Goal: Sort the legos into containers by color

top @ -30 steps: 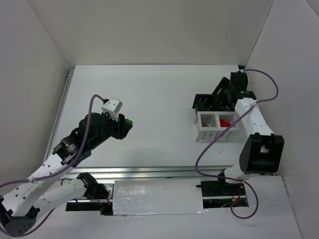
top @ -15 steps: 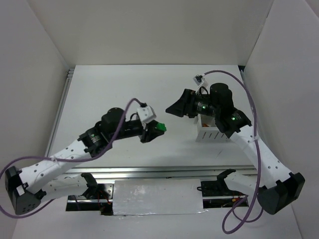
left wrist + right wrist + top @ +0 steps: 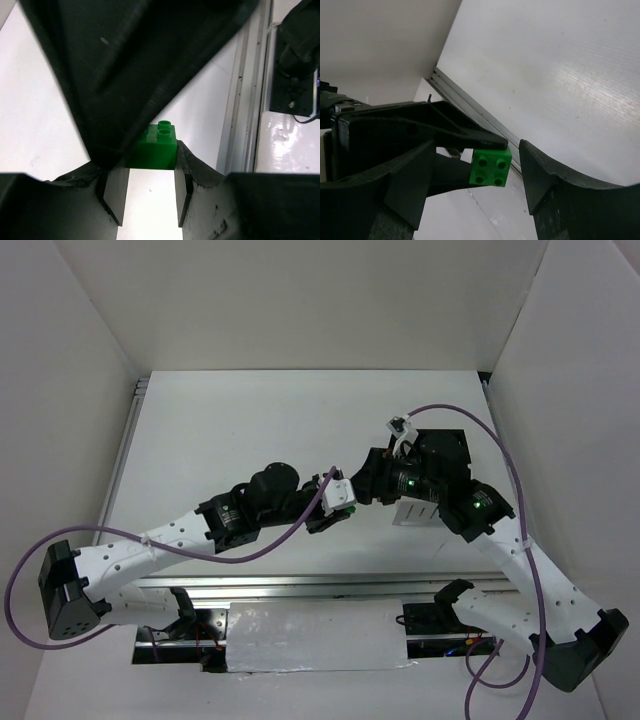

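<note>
My left gripper (image 3: 150, 192) pinched the green lego (image 3: 152, 147); the right gripper (image 3: 476, 152) gaped around it, so I judged it best to close squarely on the studs' sides before releasing left

Left wrist view: green brick (image 3: 154, 146), flanks hidden by the left end effector (image 3: 149, 172) pads. Dark finger (image 3: 125, 70) above it is blurred and cut off at the top edge.

Right wrist view: right end effector (image 3: 477, 150) cut off at the bottom edge; contact with brick cannot be told.

Top view: brick a mere speck. White bin (image 3: 412, 513) mostly hidden under right arm (image 3: 478, 505), contents unseen.
</note>
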`<action>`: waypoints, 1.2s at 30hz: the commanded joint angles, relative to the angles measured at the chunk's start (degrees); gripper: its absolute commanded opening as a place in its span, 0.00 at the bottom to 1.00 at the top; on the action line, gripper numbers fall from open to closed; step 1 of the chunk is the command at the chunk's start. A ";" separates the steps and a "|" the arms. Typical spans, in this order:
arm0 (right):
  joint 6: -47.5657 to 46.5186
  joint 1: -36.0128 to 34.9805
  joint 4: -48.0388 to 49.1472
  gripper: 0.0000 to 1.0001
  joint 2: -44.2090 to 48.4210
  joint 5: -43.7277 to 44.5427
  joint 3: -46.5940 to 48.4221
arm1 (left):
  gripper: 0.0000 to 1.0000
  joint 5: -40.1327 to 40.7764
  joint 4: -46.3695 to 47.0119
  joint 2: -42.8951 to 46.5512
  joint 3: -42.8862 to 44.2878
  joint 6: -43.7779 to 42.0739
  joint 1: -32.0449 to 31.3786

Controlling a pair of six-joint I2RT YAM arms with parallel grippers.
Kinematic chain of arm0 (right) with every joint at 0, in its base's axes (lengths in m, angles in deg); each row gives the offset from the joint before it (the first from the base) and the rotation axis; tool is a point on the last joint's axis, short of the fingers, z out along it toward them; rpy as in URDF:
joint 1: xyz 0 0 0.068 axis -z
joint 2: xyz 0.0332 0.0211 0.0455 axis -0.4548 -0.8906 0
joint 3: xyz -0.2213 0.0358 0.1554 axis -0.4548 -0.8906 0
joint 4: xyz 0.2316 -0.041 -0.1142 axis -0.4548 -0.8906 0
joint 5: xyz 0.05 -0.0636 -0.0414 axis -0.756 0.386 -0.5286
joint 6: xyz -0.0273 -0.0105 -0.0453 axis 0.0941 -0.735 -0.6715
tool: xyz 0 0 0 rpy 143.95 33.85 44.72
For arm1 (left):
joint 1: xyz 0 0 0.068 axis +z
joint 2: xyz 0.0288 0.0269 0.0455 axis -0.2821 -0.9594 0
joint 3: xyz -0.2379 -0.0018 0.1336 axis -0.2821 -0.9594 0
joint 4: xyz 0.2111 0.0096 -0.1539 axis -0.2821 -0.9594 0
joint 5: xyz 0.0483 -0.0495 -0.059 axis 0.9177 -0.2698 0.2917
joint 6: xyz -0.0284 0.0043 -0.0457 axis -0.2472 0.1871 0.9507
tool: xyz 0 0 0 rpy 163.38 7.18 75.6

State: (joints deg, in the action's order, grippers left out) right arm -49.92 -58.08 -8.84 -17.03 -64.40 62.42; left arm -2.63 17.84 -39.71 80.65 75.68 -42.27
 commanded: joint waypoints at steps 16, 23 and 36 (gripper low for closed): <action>-0.59 -3.25 1.62 0.56 0.37 0.67 -4.62 | 0.00 1.82 6.47 3.40 0.97 -2.84 -0.67; 3.01 -3.25 10.06 0.07 -0.34 -8.91 -7.17 | 0.09 2.33 8.05 4.45 -0.44 -1.69 -0.67; -1.73 6.92 0.66 0.00 -6.13 21.21 -1.91 | 1.00 43.73 -1.76 1.38 5.96 20.76 -0.59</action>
State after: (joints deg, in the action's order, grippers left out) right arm -49.71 -55.39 -5.37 -20.92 -55.77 57.38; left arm 22.09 19.33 -37.98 81.85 85.25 -42.86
